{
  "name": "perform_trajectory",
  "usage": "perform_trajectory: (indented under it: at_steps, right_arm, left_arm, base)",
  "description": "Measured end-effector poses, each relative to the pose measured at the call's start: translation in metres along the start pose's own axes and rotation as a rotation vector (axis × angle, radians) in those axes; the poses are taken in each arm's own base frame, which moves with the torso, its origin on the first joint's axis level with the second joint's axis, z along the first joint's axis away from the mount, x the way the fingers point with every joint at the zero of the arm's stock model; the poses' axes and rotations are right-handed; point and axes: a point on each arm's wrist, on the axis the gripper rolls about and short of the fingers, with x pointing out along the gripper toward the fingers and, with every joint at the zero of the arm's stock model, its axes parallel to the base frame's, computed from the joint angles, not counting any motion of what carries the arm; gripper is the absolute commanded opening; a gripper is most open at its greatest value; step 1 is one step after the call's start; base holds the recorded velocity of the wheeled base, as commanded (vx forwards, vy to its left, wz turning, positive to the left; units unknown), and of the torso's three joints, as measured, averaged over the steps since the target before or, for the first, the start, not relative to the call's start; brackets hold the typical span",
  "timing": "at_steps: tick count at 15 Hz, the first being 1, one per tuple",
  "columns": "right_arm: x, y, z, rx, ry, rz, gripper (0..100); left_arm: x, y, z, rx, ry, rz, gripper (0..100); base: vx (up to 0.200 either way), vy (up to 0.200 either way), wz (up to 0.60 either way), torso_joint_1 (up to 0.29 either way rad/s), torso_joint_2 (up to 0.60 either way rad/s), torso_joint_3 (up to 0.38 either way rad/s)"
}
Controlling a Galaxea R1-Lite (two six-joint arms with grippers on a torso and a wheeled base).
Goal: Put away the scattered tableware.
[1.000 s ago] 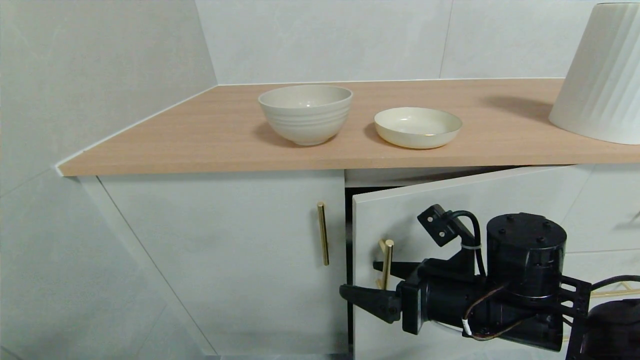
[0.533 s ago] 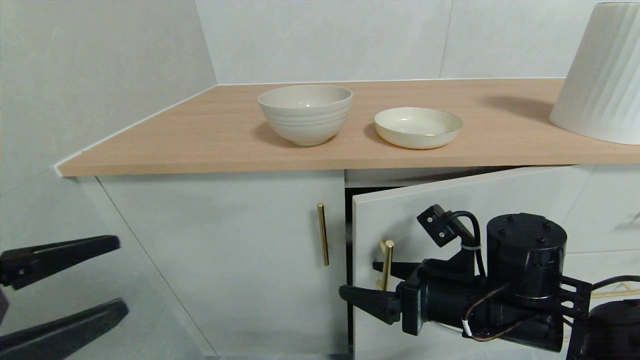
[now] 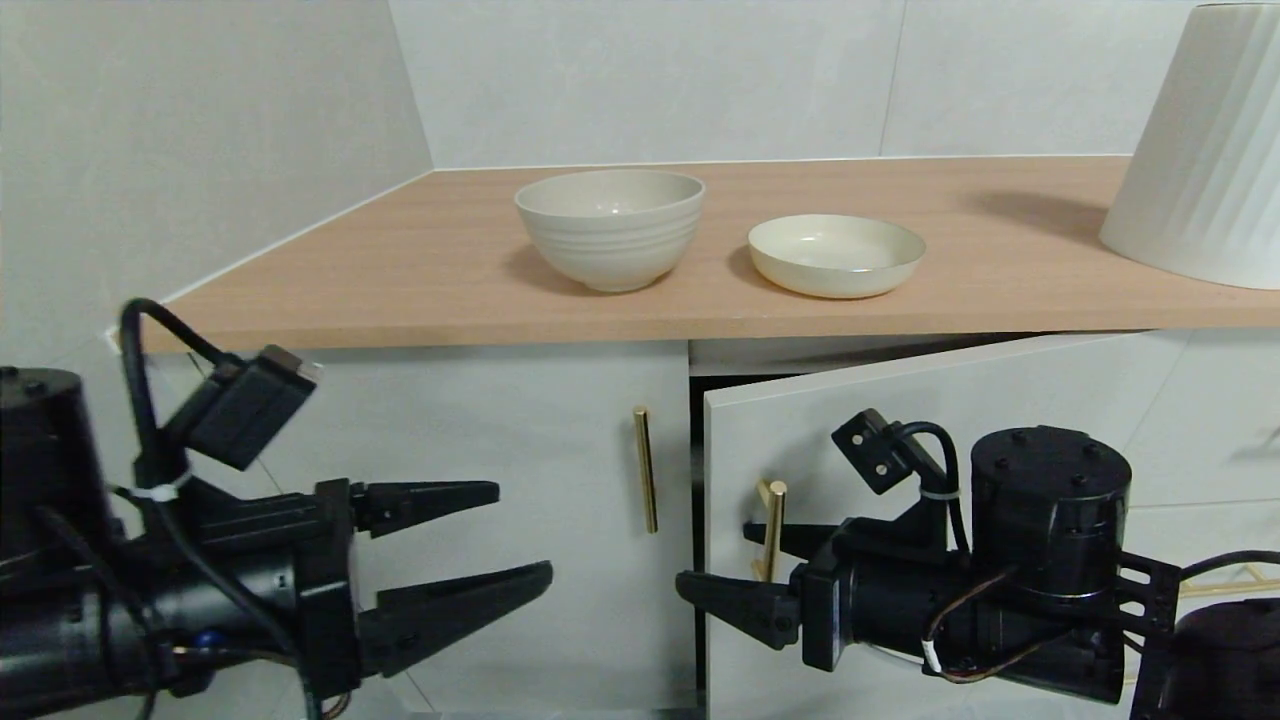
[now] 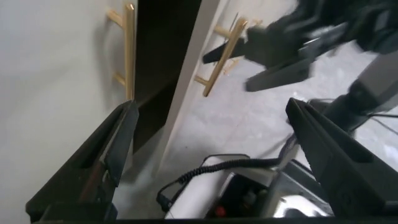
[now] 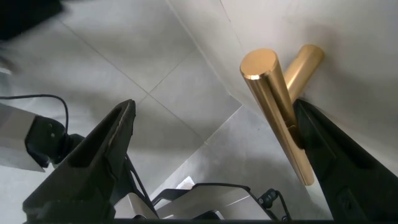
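A deep beige bowl and a shallow cream dish stand side by side on the wooden countertop. Below it, the right cabinet door is ajar, showing a dark gap. My right gripper is open, its fingers straddling that door's gold handle. The handle lies against one finger in the right wrist view. My left gripper is open and holds nothing. It hovers in front of the closed left door, short of its gold handle.
A large white ribbed lampshade stands at the counter's right end. Tiled walls close the corner on the left and behind. The left wrist view looks past the dark cabinet gap to the right gripper at the other handle.
My left arm has come in from the left edge and moved right, in front of the left door, gripper open. The right arm, bowl and dish have stayed put.
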Motion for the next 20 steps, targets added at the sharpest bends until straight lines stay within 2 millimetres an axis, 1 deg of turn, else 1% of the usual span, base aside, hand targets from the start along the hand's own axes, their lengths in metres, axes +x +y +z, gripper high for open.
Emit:
perform_trajectory:
  at_steps: [2,5,11,13,14,17,20]
  right_arm:
    - [0.000,0.000,0.000,0.000,0.001,0.000,100]
    - [0.000,0.000,-0.001,0.000,0.002,0.000,100]
    - [0.002,-0.001,-0.002,0.002,0.007,-0.002,100]
    - [0.002,-0.002,-0.003,0.003,0.009,-0.004,100]
    - [0.003,-0.002,-0.003,0.004,0.011,-0.005,100]
    - [0.003,-0.003,-0.004,0.006,0.016,-0.007,100]
    - [0.003,-0.003,-0.005,0.008,0.020,-0.009,100]
  left_arm:
    - [0.020,0.009,-0.017,-0.012,0.029,-0.008,100]
    - [0.039,0.016,-0.038,-0.046,0.102,-0.011,100]
    - [0.065,0.029,-0.059,-0.025,0.084,-0.004,100]
    - [0.072,0.033,-0.067,-0.027,0.088,0.023,100]
    - [0.075,0.035,-0.071,-0.031,0.097,0.044,0]
    - [0.080,0.035,-0.078,-0.039,0.121,0.054,0]
    - [0.085,0.037,-0.075,-0.036,0.067,0.045,0]
  base:
    - [0.000,0.000,0.00,0.000,0.00,0.000]
    - [0.000,0.000,0.00,0.000,0.00,0.000]
    - [0.000,0.000,0.00,0.000,0.00,0.000]
    - [0.000,0.000,0.00,0.000,0.00,0.000]
    - [0.000,0.000,0.00,0.000,0.00,0.000]
    - [0.000,0.000,0.00,0.000,0.00,0.000]
    - [0.000,0.000,0.00,0.000,0.00,0.000]
